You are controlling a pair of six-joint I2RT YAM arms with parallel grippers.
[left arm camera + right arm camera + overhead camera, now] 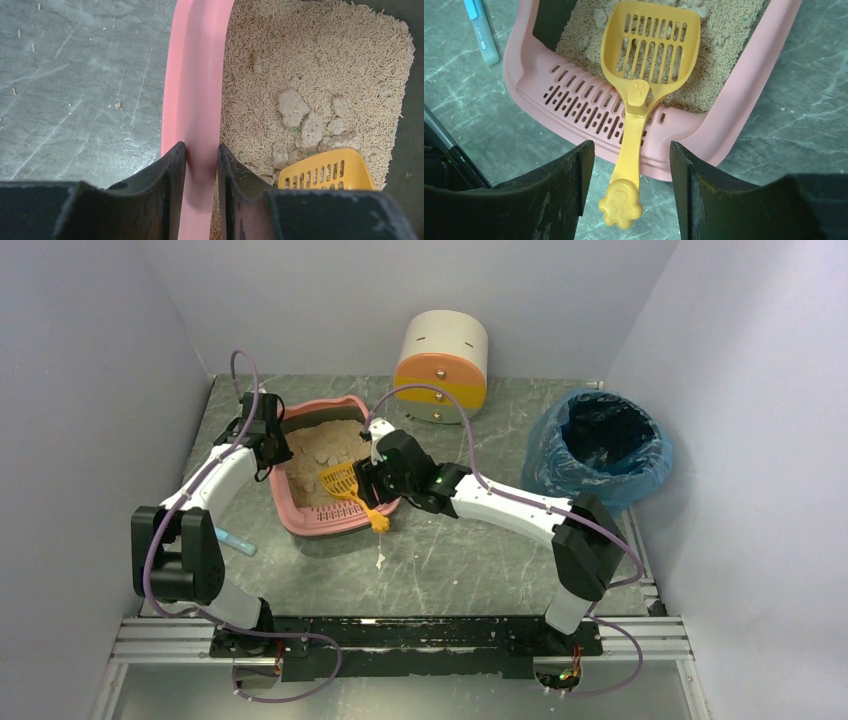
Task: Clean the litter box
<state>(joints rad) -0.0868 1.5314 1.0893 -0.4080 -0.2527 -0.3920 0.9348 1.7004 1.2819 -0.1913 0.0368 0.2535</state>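
**A:** Nearest the arms, the right fingers (569,200) are spread wide on either side of the scoop (644,75) handle, not touching it. The scoop lies across the slotted ledge of the litter box (335,522), head in the litter (300,50).

**B:** And the left?

**A:** The left fingers (165,195) are pinched on the box's left rim, one inside, one outside. The box sits left of centre on the surface (480,570), between the arms.

**B:** Decent place to grab it?

**A:** I'd say so. It looks like thin plastic that might flex a bit. The litter weighs it down, so I'd guess it slides rather than tips. The rim's smooth and could slip. The clumps (292,107) look crumbly.

**B:** Rest of the room?

**A:** Grey marbled surface with stray pellets, and a blue pen (236,541) by the left arm. Further back there's a blue-lined bin (548,455) on the right and a cream-and-orange drawer unit (440,350) at the back wall. Plain pale walls all round.
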